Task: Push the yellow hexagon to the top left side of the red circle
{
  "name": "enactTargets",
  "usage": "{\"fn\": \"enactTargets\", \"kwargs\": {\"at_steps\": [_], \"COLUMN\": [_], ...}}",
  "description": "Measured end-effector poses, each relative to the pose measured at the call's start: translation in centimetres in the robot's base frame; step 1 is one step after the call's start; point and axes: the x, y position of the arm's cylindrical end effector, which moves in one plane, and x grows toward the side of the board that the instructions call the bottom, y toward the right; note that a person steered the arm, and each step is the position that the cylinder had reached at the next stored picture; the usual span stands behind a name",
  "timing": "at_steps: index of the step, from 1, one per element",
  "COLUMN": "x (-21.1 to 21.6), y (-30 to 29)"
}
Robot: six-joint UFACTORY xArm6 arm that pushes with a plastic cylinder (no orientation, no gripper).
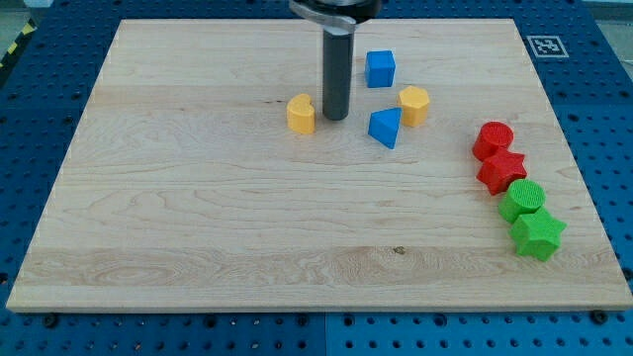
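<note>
The yellow hexagon is seen toward the table's right edge from my tip, apparently touching the blue triangle.

My tip sits between yellow heart and blue triangle; yellow hexagon beyond.

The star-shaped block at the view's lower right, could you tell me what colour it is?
Green; the camera view, the only one, shows it clearly.

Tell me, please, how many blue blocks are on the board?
2: a blue cube near the view's top, and a blue triangle below it, right of my tip. None seems hidden.
</note>
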Motion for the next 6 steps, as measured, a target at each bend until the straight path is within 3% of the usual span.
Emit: {"fn": "enactTargets", "kwargs": {"at_steps": [2,4,6], "x": [-0.6,-1.4,-6.6], "y": [2.7,10.3,15.9]}}
